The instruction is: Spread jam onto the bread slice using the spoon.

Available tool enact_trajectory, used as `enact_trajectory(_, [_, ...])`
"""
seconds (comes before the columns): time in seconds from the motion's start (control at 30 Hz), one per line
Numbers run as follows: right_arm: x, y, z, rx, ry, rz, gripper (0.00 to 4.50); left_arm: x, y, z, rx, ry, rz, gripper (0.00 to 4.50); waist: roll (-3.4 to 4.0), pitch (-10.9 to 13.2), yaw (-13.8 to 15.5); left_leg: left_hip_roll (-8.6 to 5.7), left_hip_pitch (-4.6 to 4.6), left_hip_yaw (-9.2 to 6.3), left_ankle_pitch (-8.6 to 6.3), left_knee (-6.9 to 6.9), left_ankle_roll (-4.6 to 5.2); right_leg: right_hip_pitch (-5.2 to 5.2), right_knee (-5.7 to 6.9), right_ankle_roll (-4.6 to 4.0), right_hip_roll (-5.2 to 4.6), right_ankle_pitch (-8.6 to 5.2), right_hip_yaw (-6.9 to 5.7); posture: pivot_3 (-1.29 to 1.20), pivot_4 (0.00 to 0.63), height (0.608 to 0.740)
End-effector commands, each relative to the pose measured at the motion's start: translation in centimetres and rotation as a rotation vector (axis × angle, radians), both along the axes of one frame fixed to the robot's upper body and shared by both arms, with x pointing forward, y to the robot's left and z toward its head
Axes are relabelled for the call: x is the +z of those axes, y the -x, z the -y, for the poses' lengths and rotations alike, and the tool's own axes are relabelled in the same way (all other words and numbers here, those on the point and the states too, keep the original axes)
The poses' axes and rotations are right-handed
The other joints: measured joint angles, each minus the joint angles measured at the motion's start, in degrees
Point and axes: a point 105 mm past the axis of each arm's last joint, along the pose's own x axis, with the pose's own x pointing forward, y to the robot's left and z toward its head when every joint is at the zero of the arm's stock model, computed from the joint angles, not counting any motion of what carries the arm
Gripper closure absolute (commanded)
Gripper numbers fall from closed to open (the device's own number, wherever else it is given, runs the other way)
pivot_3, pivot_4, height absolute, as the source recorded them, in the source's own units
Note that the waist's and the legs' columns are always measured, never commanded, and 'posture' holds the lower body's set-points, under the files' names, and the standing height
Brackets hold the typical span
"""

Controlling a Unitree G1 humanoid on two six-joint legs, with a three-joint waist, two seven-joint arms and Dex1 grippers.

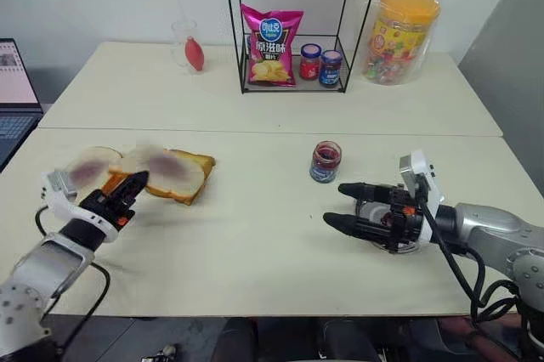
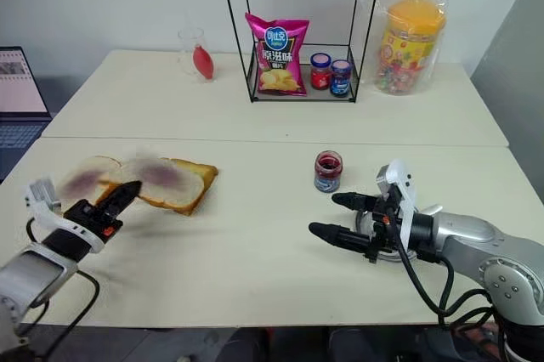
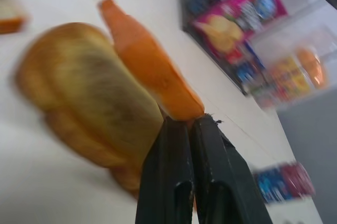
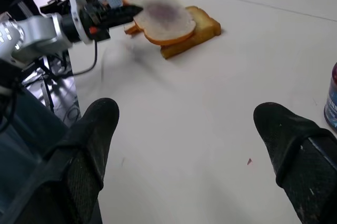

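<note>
Bread slice (image 1: 166, 171), pinched at its corner by left gripper (image 1: 134, 182) near the table's left edge, risked tearing; right gripper (image 1: 340, 205) gaped empty.

The bread slice (image 1: 166, 170) — pale, with a purplish jam smear at its centre — is lifted at one edge, tilted above the toasted slice (image 1: 194, 182). The jam jar (image 1: 325, 161) stands upright mid-table.

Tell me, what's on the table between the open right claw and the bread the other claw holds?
Nothing: bare table runs from the right gripper to the bread slice pinched by the left gripper, as the right wrist view shows.
</note>
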Motion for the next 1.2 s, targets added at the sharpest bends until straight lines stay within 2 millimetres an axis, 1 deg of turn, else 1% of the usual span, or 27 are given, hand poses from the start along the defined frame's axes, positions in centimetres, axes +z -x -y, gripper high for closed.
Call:
enact_trajectory(0.03, [1.1,0.6,-0.2,-0.002,-0.015,0.051,0.00,2.8,0.4,4.1,-0.317,-0.078,0.056,4.46,0.00,0.0,0.1,0.01,0.02,0.01,0.00,-0.02,0.00,0.00,0.00,0.00,0.01,0.00,0.03,0.00,0.150,0.740])
enact_trajectory(0.07, [1.2,0.6,-0.2,-0.007,-0.020,0.052,0.00,3.2,0.4,5.1,-0.396,-0.099,0.061,4.46,0.01,0.1,0.1,0.00,-0.02,-0.03,0.01,0.01,-0.01,-0.02,0.04,-0.02,0.01,-0.01,-0.04,0.00,0.150,0.740])
enact_trajectory(0.1, [1.3,0.7,-0.2,-0.015,-0.026,0.053,0.00,3.3,0.7,6.8,-0.517,-0.151,0.056,4.46,0.03,0.1,0.1,-0.01,-0.02,-0.05,0.02,0.00,-0.02,-0.03,0.03,-0.02,0.03,-0.01,-0.05,0.00,0.150,0.740])
enact_trajectory(0.17, [1.4,0.8,-0.2,-0.029,-0.033,0.052,0.00,3.0,1.2,8.8,-0.674,-0.203,0.035,4.46,0.08,0.1,0.1,-0.01,0.02,0.01,0.02,-0.01,-0.03,-0.02,0.06,-0.02,0.03,-0.01,0.01,0.00,0.150,0.740])
enact_trajectory(0.23, [1.3,0.8,-0.1,-0.048,-0.031,0.051,0.00,1.7,1.5,10.7,-0.818,-0.261,0.013,4.46,0.19,0.2,0.0,-0.03,-0.01,0.03,0.02,-0.02,-0.03,-0.02,0.02,-0.04,0.05,-0.02,0.02,0.00,0.150,0.740])
enact_trajectory(0.3, [1.2,0.8,0.0,-0.065,-0.031,0.045,0.00,0.2,1.8,11.8,-0.943,-0.317,-0.016,4.46,0.24,0.2,0.0,-0.05,-0.02,0.07,0.02,-0.05,-0.03,-0.04,-0.03,-0.04,0.04,-0.02,0.04,0.00,0.150,0.740])
enact_trajectory(0.33, [1.1,0.9,0.1,-0.074,-0.028,0.044,0.00,-1.3,1.4,11.6,-0.963,-0.395,-0.035,4.46,0.23,0.2,0.0,-0.02,-0.03,0.09,0.02,-0.07,-0.03,-0.05,-0.03,-0.05,0.04,-0.02,0.05,0.00,0.150,0.740])
enact_trajectory(0.4, [1.0,0.9,0.1,-0.084,-0.024,0.043,0.00,-3.0,0.9,11.1,-0.996,-0.502,-0.049,4.46,0.31,0.2,-0.4,0.00,-0.02,0.10,0.02,-0.10,-0.03,-0.11,-0.03,-0.15,0.10,-0.01,0.06,0.00,0.150,0.740])
enact_trajectory(0.43, [1.0,0.9,0.2,-0.095,-0.029,0.043,0.00,-4.1,-0.1,10.8,-0.988,-0.564,-0.040,4.46,0.30,0.2,-0.5,0.02,-0.03,0.12,0.02,-0.12,-0.03,-0.15,0.03,-0.40,0.11,0.07,0.08,0.00,0.150,0.740])
enact_trajectory(0.47, [1.0,0.9,0.3,-0.105,-0.030,0.043,0.00,-4.8,-1.5,10.3,-0.958,-0.613,-0.027,4.46,0.30,0.2,-0.3,0.04,-0.04,0.12,0.02,-0.11,-0.03,-0.18,0.08,-0.43,0.12,0.06,0.10,0.00,0.150,0.740])
enact_trajectory(0.53, [0.9,1.0,0.4,-0.118,-0.030,0.044,0.00,-5.8,-3.1,9.8,-0.931,-0.694,-0.008,4.46,0.34,0.3,0.1,0.03,-0.04,0.01,0.02,-0.09,-0.02,-0.18,0.16,-0.50,0.14,0.00,-0.03,0.00,0.150,0.740])
enact_trajectory(0.6, [0.8,1.1,0.5,-0.129,-0.027,0.042,0.00,-6.4,-4.2,9.2,-0.915,-0.748,0.009,4.46,0.33,0.2,0.3,0.04,-0.10,-0.05,0.03,-0.08,-0.01,-0.19,0.16,-0.47,0.18,-0.02,-0.09,0.00,0.150,0.740])
enact_trajectory(0.67, [0.8,1.2,0.7,-0.139,-0.025,0.040,0.00,-6.5,-4.9,8.7,-0.907,-0.769,0.019,4.46,0.33,0.2,0.6,0.02,-0.14,-0.01,0.03,-0.05,-0.01,-0.19,0.14,-0.46,0.14,-0.01,-0.04,0.00,0.150,0.740])
enact_trajectory(0.73, [0.7,1.3,0.7,-0.142,-0.025,0.039,0.00,-6.5,-5.1,8.6,-0.915,-0.770,0.030,4.46,0.32,0.3,0.6,0.02,-0.17,0.00,0.02,-0.03,-0.01,-0.19,0.13,-0.46,0.12,0.00,-0.03,0.00,0.150,0.740])
enact_trajectory(0.87, [0.8,1.2,0.8,-0.142,-0.025,0.038,0.00,-6.6,-5.2,9.1,-0.948,-0.766,0.055,4.46,0.32,0.3,0.6,0.04,-0.12,-0.01,0.03,-0.02,-0.01,-0.19,0.22,-0.44,0.13,-0.01,-0.04,0.00,0.150,0.740])
enact_trajectory(0.93, [0.8,1.0,0.9,-0.144,-0.023,0.036,0.00,-6.7,-5.3,9.4,-0.952,-0.779,0.069,4.05,0.32,0.2,0.7,0.04,-0.12,-0.06,0.03,-0.01,0.00,-0.17,0.25,-0.31,0.14,-0.08,-0.08,0.00,0.150,0.740])
enact_trajectory(1.0, [0.7,0.8,1.0,-0.144,-0.019,0.035,0.00,-6.7,-5.3,9.4,-0.966,-0.785,0.077,3.81,0.32,0.2,0.8,0.03,-0.10,-0.07,0.04,0.02,0.01,-0.14,0.27,-0.23,0.14,-0.12,-0.08,0.00,0.150,0.740])
enact_trajectory(1.07, [0.6,0.8,1.1,-0.149,-0.013,0.033,0.00,-6.6,-5.5,9.1,-0.945,-0.792,0.075,3.37,0.32,0.2,1.0,0.02,-0.09,-0.06,0.04,0.05,0.01,-0.11,0.26,-0.20,0.13,-0.10,-0.06,0.00,0.150,0.740])
enact_trajectory(1.2, [0.3,0.6,2.3,-0.209,-0.007,0.022,0.00,-6.0,-5.4,8.2,-0.931,-0.808,0.074,2.68,0.32,0.2,1.0,0.03,-0.11,-0.06,0.04,0.06,0.01,-0.11,0.25,-0.20,0.13,-0.09,-0.06,0.00,0.150,0.740])
